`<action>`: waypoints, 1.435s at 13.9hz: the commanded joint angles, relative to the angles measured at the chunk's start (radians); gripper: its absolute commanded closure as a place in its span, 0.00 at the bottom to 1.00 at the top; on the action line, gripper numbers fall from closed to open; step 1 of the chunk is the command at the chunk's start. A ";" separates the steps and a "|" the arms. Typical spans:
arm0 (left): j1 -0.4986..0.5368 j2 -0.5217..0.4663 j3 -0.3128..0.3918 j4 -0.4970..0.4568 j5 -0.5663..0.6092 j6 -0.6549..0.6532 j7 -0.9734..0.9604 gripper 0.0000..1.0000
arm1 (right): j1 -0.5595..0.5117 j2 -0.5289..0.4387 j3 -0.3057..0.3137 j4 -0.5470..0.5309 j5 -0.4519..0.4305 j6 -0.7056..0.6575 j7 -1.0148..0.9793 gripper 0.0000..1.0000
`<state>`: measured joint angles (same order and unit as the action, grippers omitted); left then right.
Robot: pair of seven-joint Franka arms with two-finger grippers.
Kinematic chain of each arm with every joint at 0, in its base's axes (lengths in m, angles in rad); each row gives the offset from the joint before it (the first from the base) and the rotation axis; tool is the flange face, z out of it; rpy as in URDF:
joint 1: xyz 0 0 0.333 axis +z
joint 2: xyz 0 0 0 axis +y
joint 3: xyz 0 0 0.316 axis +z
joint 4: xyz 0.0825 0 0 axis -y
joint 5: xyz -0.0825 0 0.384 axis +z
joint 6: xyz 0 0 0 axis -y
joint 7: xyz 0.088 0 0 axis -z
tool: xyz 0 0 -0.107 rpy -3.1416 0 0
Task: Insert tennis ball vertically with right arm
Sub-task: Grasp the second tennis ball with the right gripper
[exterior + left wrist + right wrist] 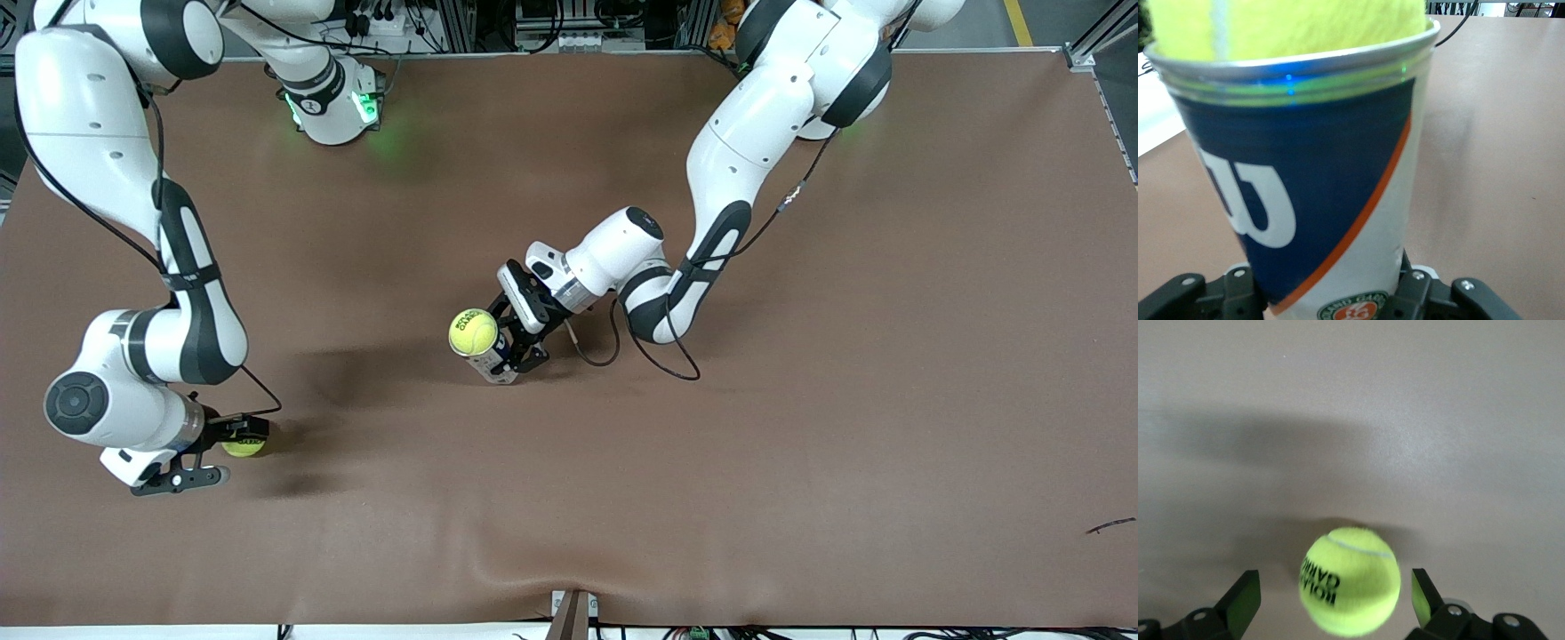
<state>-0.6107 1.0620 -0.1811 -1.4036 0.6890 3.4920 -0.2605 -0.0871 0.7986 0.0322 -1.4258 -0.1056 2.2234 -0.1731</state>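
One fuzzy yellow-green tennis ball point(1350, 580)

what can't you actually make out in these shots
- Can: its base is cut off by the left wrist view's edge, and the left claw covers its side in the front view.
- Inside the can: hidden by the ball on top and the label, so no ball count.
- Loose tennis ball: the right claw covers part of it in the front view; open fingers flank it, contact unclear.
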 commanded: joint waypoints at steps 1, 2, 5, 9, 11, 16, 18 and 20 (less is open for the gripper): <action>0.003 0.012 0.002 0.009 0.026 0.030 0.003 0.33 | -0.036 0.045 0.018 0.027 -0.028 0.038 -0.025 0.00; 0.003 0.016 0.002 0.009 0.026 0.030 0.004 0.33 | -0.040 0.050 0.018 0.027 -0.026 0.039 -0.025 0.00; 0.003 0.033 0.002 0.012 0.024 0.047 0.018 0.33 | -0.048 0.048 0.020 0.021 -0.017 0.030 -0.025 0.50; 0.005 0.035 0.002 0.012 0.024 0.058 0.027 0.33 | -0.043 0.040 0.023 0.021 -0.008 0.013 -0.017 0.53; 0.003 0.035 0.002 0.011 0.024 0.059 0.027 0.33 | -0.039 0.030 0.031 0.024 0.007 -0.042 -0.008 0.57; 0.005 0.035 0.002 0.011 0.024 0.059 0.027 0.33 | 0.019 -0.053 0.044 0.033 0.188 -0.192 0.123 0.65; 0.005 0.035 0.002 0.011 0.024 0.059 0.027 0.33 | 0.096 -0.110 0.044 0.033 0.247 -0.261 0.277 0.65; 0.005 0.035 0.002 0.011 0.024 0.061 0.027 0.33 | 0.176 -0.174 0.044 0.033 0.292 -0.335 0.471 0.65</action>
<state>-0.6098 1.0887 -0.1798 -1.4033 0.6890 3.5307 -0.2346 0.0174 0.7080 0.0841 -1.3678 0.1404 1.9523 0.1381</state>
